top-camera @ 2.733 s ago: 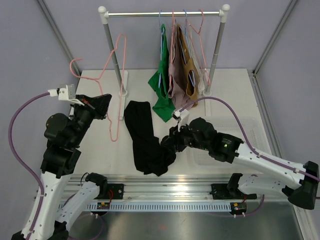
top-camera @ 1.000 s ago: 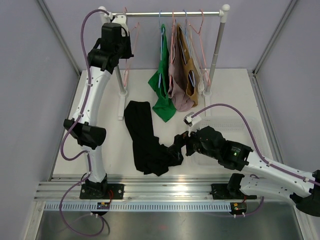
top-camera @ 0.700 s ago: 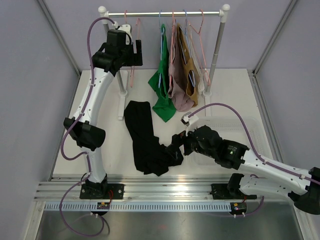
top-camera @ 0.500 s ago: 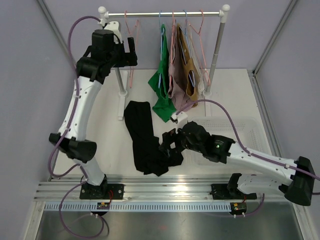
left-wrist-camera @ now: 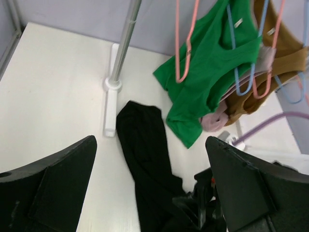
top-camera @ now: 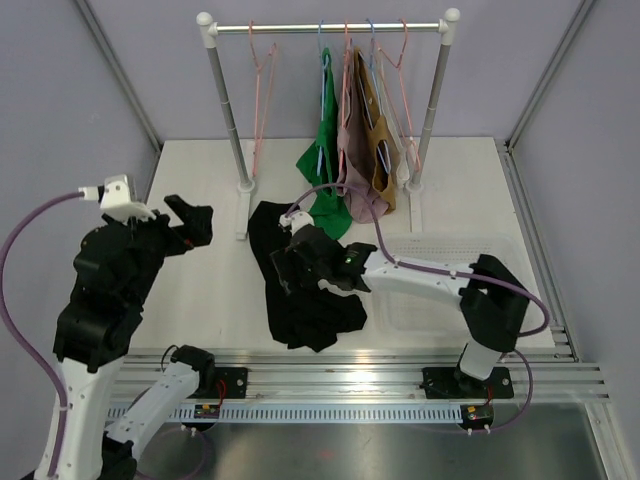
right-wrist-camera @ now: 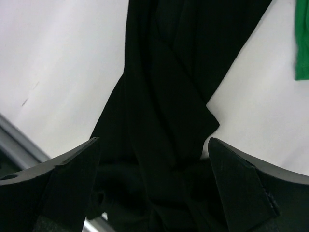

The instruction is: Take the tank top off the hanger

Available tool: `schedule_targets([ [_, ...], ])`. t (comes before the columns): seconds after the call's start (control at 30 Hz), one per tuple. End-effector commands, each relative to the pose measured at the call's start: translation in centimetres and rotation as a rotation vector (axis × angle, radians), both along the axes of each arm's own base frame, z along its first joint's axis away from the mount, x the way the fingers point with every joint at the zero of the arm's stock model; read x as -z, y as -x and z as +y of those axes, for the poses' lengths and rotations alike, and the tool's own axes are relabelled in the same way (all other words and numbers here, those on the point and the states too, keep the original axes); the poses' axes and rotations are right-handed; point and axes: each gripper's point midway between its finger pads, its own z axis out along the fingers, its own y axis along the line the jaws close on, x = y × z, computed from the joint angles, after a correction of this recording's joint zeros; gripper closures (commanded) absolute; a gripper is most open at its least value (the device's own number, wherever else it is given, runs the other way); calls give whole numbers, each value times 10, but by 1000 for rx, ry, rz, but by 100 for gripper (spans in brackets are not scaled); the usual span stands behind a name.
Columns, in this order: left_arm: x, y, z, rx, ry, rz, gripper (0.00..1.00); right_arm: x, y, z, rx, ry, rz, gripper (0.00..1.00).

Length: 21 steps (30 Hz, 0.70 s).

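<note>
A robotics laboratory test cell is shown. The work area is enclosed by plain lilac wall panels [top-camera: 60, 120] held in bare metal struts [top-camera: 117, 70], and a white tabletop [top-camera: 200, 180] is set inside them. Two robot arms, the left arm [top-camera: 105, 290] and the right arm [top-camera: 420, 280], are bolted to an aluminium rail [top-camera: 340, 365] along the near edge. A small garment rack [top-camera: 227, 110] hung with coloured tops [top-camera: 325, 170], and a black tank top [top-camera: 275, 240] laid on the tabletop, are arranged as staged props.
</note>
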Motion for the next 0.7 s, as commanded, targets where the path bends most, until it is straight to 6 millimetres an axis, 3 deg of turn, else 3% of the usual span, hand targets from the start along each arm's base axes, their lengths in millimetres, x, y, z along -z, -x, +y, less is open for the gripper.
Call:
schedule_targets([
  [0.0, 29, 9, 19, -92, -2, -15, 1, 26, -12, 14, 15, 82, 1, 1],
  [0.03, 49, 10, 26, -116, -44, 15, 1, 27, -14, 20, 14, 86, -2, 1],
  [0.07, 58, 13, 30, -129, -60, 25, 1, 43, -14, 21, 6, 122, 10, 1],
  [0.1, 62, 20, 37, -151, -73, 11, 1, 49, -14, 24, 1, 136, 13, 1],
  [0.13, 80, 20, 40, -160, -103, 45, 1, 50, -17, 27, 1, 146, 10, 0],
  [0.17, 90, 22, 42, -166, -116, 56, 1, 66, -17, 26, -8, 183, 22, 1],
  [0.23, 102, 26, 48, -190, -123, 50, 1, 76, -19, 30, -14, 209, 27, 1],
  [0.27, 122, 24, 48, -193, -138, 86, 1, 93, -20, 26, -4, 255, 36, 1],
  [0.33, 127, 25, 50, -200, -139, 90, 1, 103, -22, 23, 8, 290, 34, 7],
  [0.37, 119, 26, 51, -204, -130, 75, 1, 111, -23, 21, 13, 311, 31, 12],
  [0.43, 118, 25, 50, -203, -126, 60, 1, 114, -21, 22, 5, 318, 33, 35],
  [0.47, 119, 24, 49, -197, -129, 60, 1, 108, -21, 24, 4, 302, 21, 58],
  [0.53, 123, 25, 51, -206, -133, 77, 1, 102, -17, 24, -11, 287, 6, 78],
  [0.57, 122, 25, 52, -210, -132, 74, 1, 84, -18, 25, -3, 254, -18, 100],
  [0.63, 120, 26, 53, -217, -131, 64, 1, 68, -15, 18, 11, 235, -36, 100],
  [0.67, 120, 27, 54, -219, -129, 58, 1, 40, -13, 18, 16, 192, -69, 100],
])
